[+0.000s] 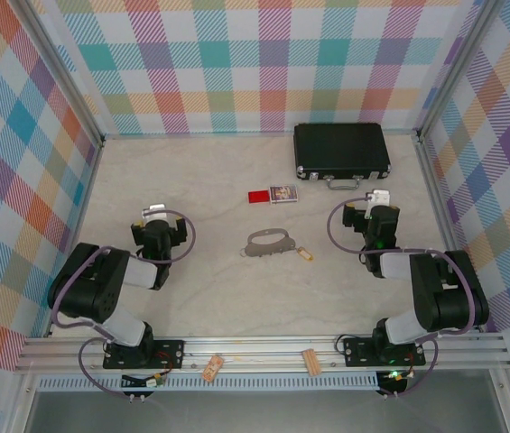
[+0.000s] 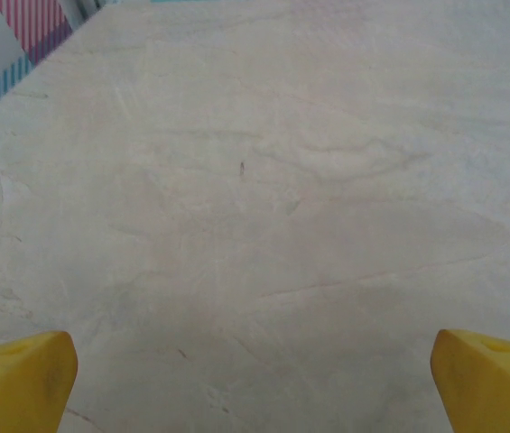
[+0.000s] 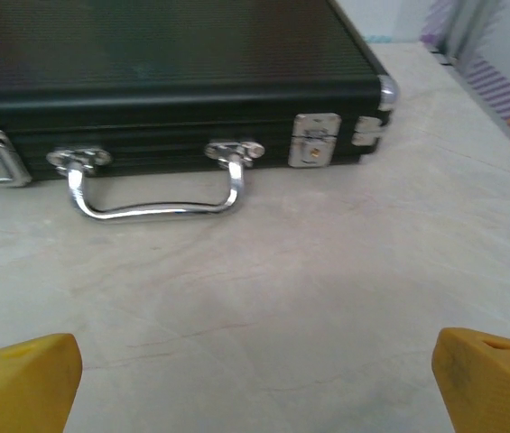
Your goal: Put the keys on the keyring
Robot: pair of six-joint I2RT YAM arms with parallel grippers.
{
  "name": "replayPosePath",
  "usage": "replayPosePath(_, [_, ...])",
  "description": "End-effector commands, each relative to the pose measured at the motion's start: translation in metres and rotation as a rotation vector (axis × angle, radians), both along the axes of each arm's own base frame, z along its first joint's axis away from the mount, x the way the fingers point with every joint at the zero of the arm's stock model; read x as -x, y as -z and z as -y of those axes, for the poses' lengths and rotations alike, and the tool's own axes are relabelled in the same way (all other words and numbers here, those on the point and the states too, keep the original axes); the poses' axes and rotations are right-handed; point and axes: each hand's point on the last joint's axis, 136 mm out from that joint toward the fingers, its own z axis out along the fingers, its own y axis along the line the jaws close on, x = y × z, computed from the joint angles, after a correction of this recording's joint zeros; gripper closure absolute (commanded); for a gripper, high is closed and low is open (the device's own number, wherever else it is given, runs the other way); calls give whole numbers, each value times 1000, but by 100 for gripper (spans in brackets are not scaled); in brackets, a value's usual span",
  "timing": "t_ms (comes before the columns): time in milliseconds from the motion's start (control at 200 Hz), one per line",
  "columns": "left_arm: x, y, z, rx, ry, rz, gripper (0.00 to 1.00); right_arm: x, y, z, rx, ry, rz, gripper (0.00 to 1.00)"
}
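The grey oval keyring (image 1: 267, 244) lies flat at the middle of the table. A tiny tan-headed key (image 1: 305, 254) rests just right of it, close to its right end. My left gripper (image 1: 155, 213) sits left of the ring, well apart from it, open, its yellow fingertips (image 2: 20, 383) spread wide over bare tabletop. My right gripper (image 1: 378, 197) is to the right of the key, also open, with yellow fingertips (image 3: 494, 379) far apart and nothing between them.
A black case (image 1: 341, 152) with a silver handle (image 3: 155, 185) lies at the back right, straight ahead of my right gripper. A small red rectangle (image 1: 258, 196) and a small picture card (image 1: 283, 193) lie behind the keyring. Two tan wooden blocks (image 1: 310, 361) sit on the front rail.
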Motion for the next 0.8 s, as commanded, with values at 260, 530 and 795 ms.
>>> replayPosePath(260, [-23,-25,-4,67,7,82,0,-6,2,-4,-69,-48,34,1])
replayPosePath(530, [-23,-25,-4,65,9,82,0,-6,3,-4,-69,-49,31,1])
replayPosePath(795, [-25,-24,4,67,60,73,0,-6,3,-4,-69,-48,31,1])
